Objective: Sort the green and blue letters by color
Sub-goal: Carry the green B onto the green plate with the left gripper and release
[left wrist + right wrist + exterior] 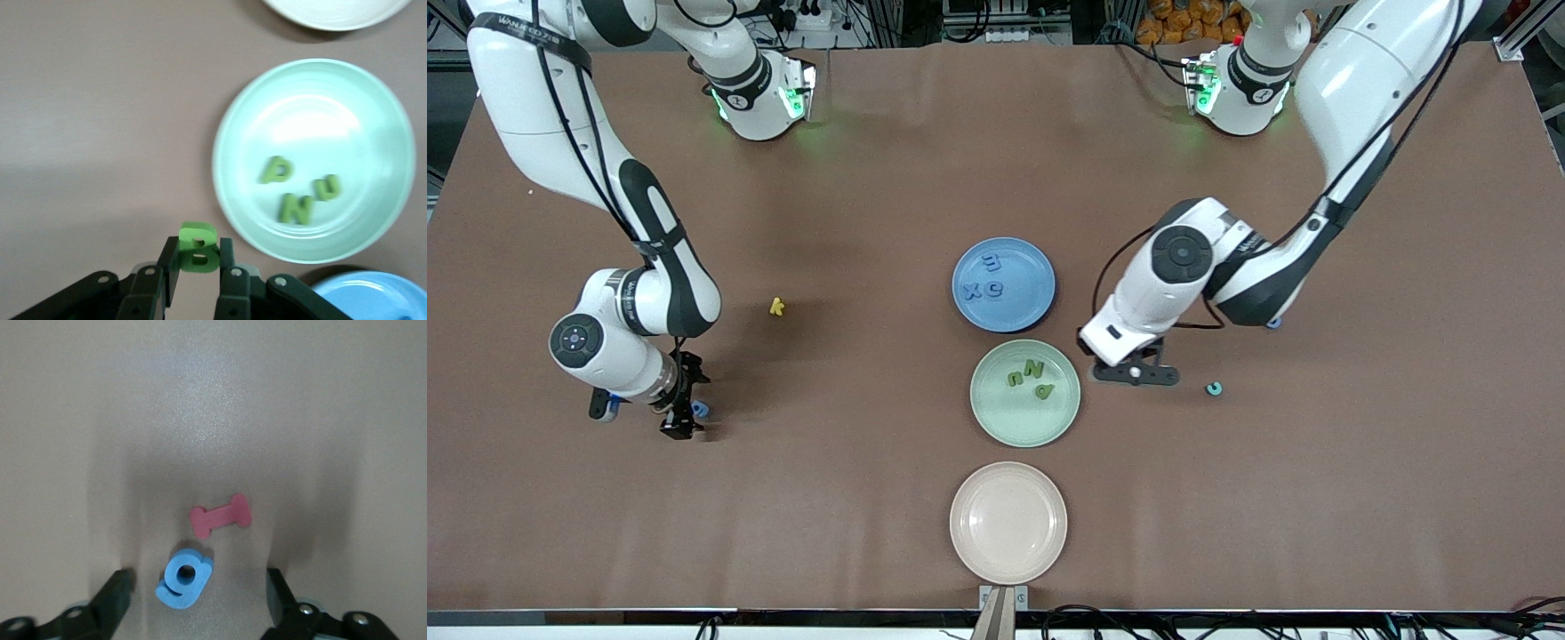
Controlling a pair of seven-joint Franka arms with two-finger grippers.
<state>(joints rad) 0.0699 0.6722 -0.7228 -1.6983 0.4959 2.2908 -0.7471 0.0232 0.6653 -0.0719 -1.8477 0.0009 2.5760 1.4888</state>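
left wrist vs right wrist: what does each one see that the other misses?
Left wrist only: the left gripper shut on a green letter B, beside the green plate holding three green letters, plus edges of the blue plate and the pale plate.
Right wrist only: the right gripper open, straddling a blue letter g on the table, with a red bone-shaped piece beside it.
Both: the brown tabletop and black fingers.

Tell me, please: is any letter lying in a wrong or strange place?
No letter sits on a wrong plate. Off-colour strays lie loose on the table: a yellow k and a red piece beside the blue g, plus a teal piece.
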